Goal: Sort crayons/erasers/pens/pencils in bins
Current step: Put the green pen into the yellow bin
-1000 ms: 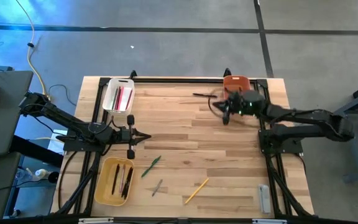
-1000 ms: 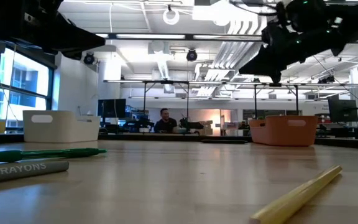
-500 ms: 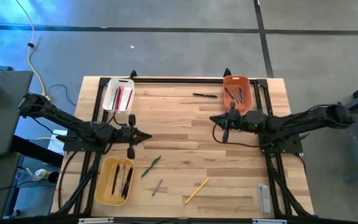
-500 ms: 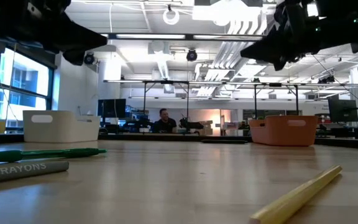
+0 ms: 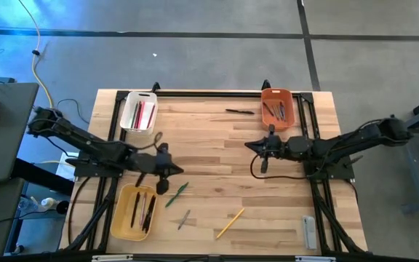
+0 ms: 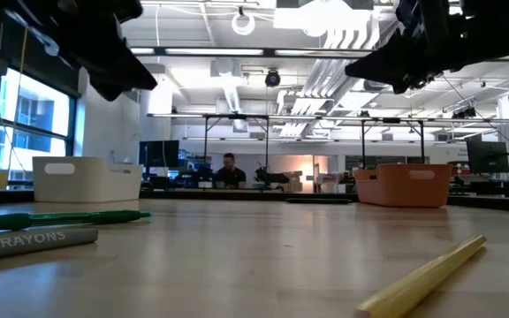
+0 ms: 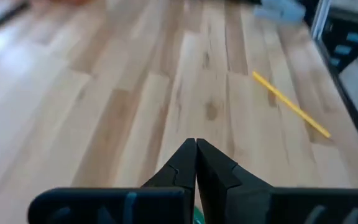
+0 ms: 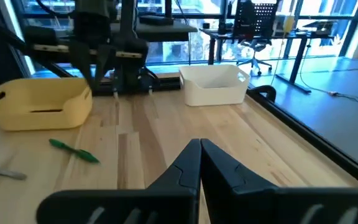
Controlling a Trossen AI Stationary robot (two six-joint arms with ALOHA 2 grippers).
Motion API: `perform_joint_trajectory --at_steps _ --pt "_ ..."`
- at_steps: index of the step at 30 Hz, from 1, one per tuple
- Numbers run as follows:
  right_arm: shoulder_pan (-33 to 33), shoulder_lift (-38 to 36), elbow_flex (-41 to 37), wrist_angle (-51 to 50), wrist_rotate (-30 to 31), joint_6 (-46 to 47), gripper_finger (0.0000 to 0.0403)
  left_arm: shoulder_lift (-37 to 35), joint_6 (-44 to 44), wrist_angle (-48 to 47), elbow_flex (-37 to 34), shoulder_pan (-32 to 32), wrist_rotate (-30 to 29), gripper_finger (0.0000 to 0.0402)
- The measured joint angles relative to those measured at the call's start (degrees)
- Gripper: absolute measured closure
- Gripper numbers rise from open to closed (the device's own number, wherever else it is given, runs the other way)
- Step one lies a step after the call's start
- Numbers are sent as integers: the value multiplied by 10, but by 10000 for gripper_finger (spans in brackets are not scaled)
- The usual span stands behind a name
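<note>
Both grippers hang shut above the table, with nothing between their fingers. My left gripper (image 5: 181,172) (image 7: 196,142) hovers over the left middle, slanting down, just above the green pen (image 5: 177,194). My right gripper (image 5: 248,145) (image 8: 200,142) is over the right middle, about level, on the near side of the orange bin (image 5: 277,106). A grey crayon (image 5: 184,218), a yellow pencil (image 5: 230,223) (image 7: 291,104) and a black pen (image 5: 240,111) lie flat on the wood. The white bin (image 5: 138,111) and the yellow bin (image 5: 134,211) stand along the left side. All three bins hold sticks.
A grey flat bar (image 5: 308,231) lies near the front right corner. Black frame rails (image 5: 209,92) run along the table's far edge and along both sides. Bare wood (image 5: 217,167) lies between the two grippers.
My right gripper has swung away from the orange bin toward the table's near edge and a little toward the middle, staying shut. My left gripper has moved toward the green pen, tipping downward and rolling, also shut. No stick has moved.
</note>
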Motion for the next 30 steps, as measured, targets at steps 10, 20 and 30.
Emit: perform_joint_trajectory --at_steps 10,20,30 --pt "0 54 0 31 14 -26 403 145 -57 -162 161 -6 20 401" --pt "-1 64 0 44 -14 -56 403 233 -155 -248 244 -19 70 375" --pt "-1 64 0 59 -15 -61 403 336 -218 -343 359 -37 83 329"
